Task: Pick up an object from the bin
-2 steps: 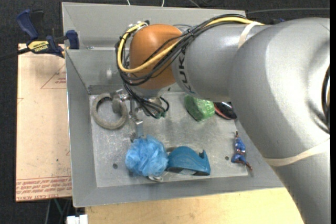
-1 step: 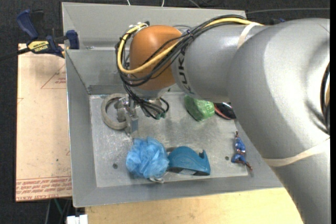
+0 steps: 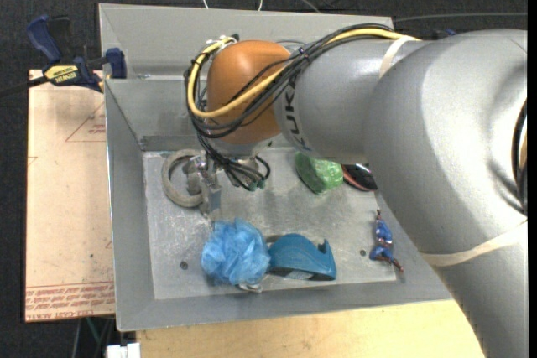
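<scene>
My gripper (image 3: pixel 207 199) is down by the tape ring (image 3: pixel 170 184) at the bin's (image 3: pixel 126 180) back left, at its near edge, probably for a rim grab. Can't tell if it's apart or together. Blue pouf (image 3: pixel 235 257) lies just in front.

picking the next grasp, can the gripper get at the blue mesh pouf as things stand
Probably yes: the gripper hangs close to the blue mesh pouf, and nothing lies on top of it.

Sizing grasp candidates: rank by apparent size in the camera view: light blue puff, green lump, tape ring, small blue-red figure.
1. light blue puff
2. green lump and tape ring: these look alike, and the ring sits partly behind the gripper, so unranked
3. small blue-red figure, plainly smallest
</scene>
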